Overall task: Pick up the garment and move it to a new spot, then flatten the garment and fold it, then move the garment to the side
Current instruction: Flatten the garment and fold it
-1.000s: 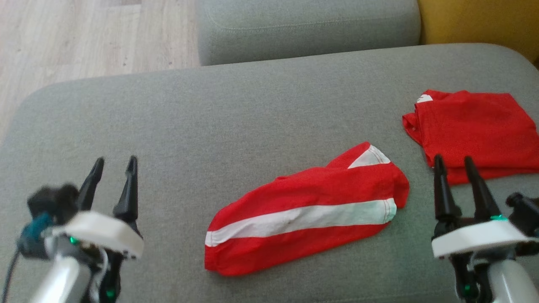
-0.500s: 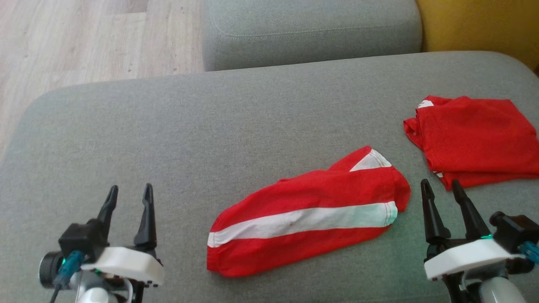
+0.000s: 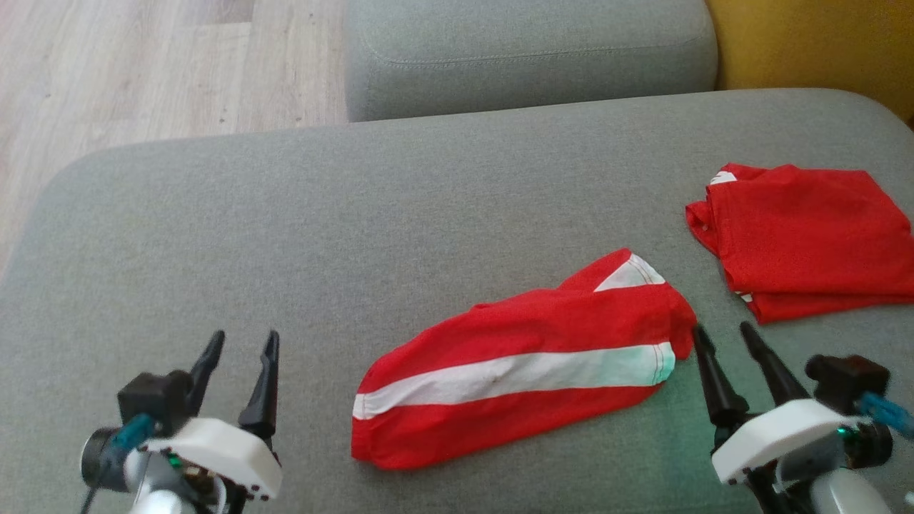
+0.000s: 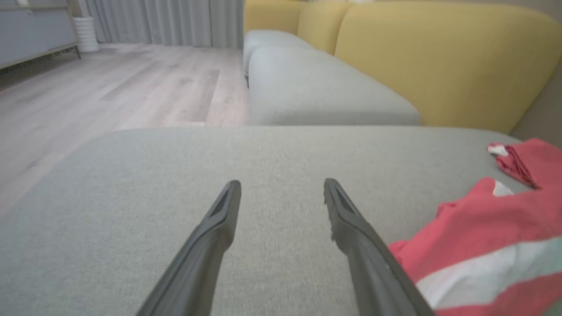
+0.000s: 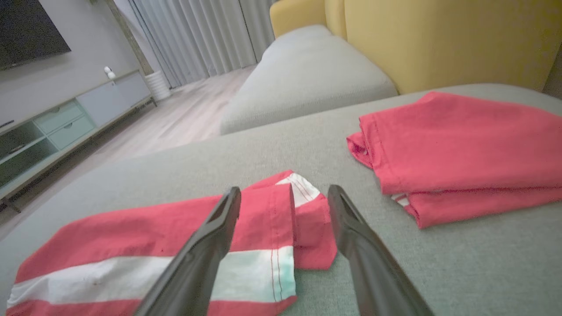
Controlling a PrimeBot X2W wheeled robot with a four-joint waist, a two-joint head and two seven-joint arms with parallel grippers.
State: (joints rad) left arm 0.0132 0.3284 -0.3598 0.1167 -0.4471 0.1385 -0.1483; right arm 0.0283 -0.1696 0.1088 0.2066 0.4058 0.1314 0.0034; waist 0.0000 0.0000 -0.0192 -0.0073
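1. Left tool [image 3: 244, 335]: we list it nearest us, well to the left of the striped garment [image 3: 514, 371]. Its fingers are spread apart and hold nothing, over the grey seat [image 3: 357, 235].
2. Right tool [image 3: 721, 328]: just to the right of the striped garment's hemmed end, fingers spread apart and empty. In the right wrist view that end lies between the fingers and beyond them.
3. Striped garment: red with one white band, lying slanted and loosely flat on the grey seat, with a white patch at its far right corner.
4. Folded red garment [image 3: 807, 235]: beyond and to the right of the striped garment, apart from it, on the same seat.
5. Far grey cushion [image 3: 528, 50]: well beyond the striped garment.
6. Yellow backrest [image 3: 814, 43]: farthest, beyond and right of the striped garment.
7. Wooden floor [image 3: 143, 64]: farthest, beyond and left of the striped garment.
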